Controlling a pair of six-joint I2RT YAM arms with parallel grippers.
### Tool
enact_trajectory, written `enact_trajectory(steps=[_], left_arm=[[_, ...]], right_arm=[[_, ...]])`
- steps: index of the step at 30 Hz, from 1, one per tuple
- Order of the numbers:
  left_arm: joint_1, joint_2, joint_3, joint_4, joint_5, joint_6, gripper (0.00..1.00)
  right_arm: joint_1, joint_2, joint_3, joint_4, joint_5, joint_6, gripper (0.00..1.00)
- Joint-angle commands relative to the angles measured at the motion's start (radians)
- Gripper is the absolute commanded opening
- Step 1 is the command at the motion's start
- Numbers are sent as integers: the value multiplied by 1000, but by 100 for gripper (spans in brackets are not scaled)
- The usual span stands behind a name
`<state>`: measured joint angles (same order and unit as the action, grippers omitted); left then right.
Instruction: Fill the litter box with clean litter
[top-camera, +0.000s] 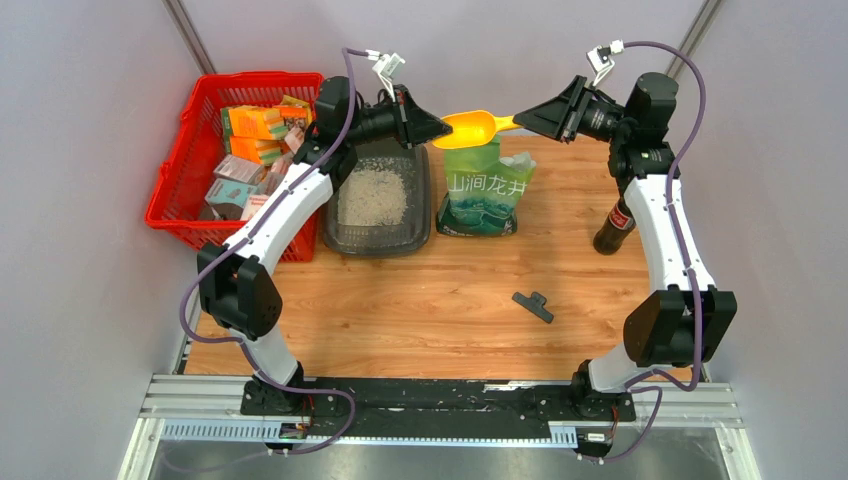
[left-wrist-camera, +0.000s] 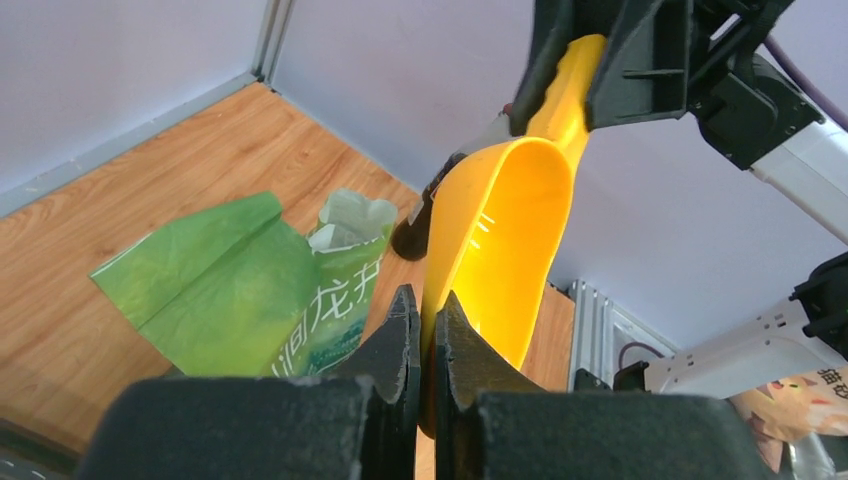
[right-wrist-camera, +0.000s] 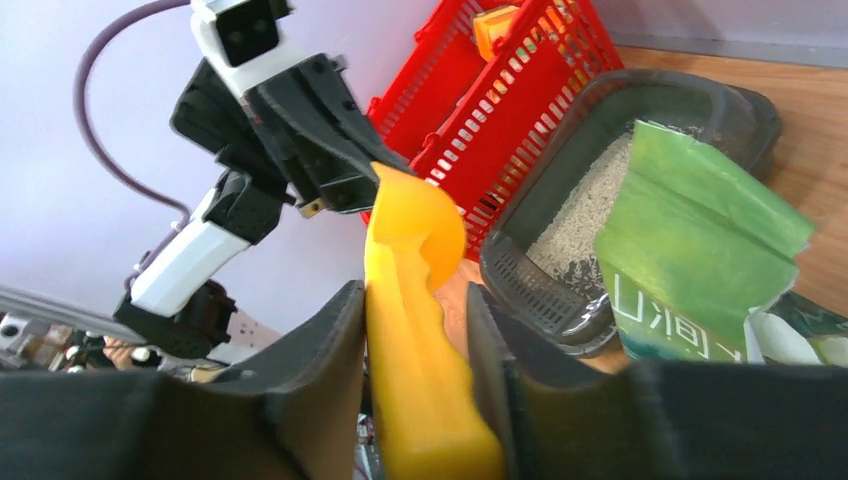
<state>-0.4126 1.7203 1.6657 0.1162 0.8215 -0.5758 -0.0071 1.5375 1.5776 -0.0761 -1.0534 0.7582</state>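
A: Where is the litter box (top-camera: 376, 243), and what is in it?

B: It sits flat on the table (top-camera: 430, 310), toward the far side. The clean litter (top-camera: 372, 197) is a pale patch on the middle of its floor. Dark floor shows all round the patch, so I judge it far from full.

A: How will the litter handle?

B: It is loose, fine grain that pours and scatters, so fingers cannot pinch it. It needs the yellow scoop (top-camera: 478, 127), which hangs empty just above and right of the box's far right corner. The scoop looks like stiff, light, smooth plastic and is likely slippery. The handle is the place to grip.

A: Who holds it?

B: Both arms. The left gripper (top-camera: 440, 130) is nipped narrow on the bowl's lip, and the right gripper (top-camera: 522, 121) clasps the handle.

A: Edges and room?

B: The red basket (top-camera: 176, 150) stands just left of the box, and the arm hides whether they touch. The green bag (top-camera: 487, 190) stands just right of it, and the back wall is close behind. In front of the box the table is bare. Any tipping should stay inside the rim.
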Motion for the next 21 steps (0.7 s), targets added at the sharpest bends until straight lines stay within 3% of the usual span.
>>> enact_trajectory(steps=[1, 2, 3, 4, 6, 7, 13, 21], left_arm=[[-8, 13, 37, 22, -16, 31, 0], [-8, 15, 34, 17, -1, 46, 3], [-6, 15, 26, 10, 8, 66, 14], [0, 12, 11, 5, 19, 103, 33], [11, -1, 5, -24, 31, 148, 45], [20, -8, 12, -42, 30, 212, 59], [15, -39, 72, -213, 28, 549, 66], [-87, -16, 112, -299, 14, 844, 67]], right_arm=[[2, -34, 42, 56, -26, -19, 29], [2, -39, 42, 59, -28, -28, 12], [2, -42, 42, 62, -30, -52, 2], [2, -46, 39, 59, -30, -68, 0], [2, -47, 38, 47, -54, -126, 0], [2, -45, 39, 27, -60, -161, 0], [2, -43, 64, -158, -97, -365, 0], [2, -33, 104, -206, -105, -395, 0]])
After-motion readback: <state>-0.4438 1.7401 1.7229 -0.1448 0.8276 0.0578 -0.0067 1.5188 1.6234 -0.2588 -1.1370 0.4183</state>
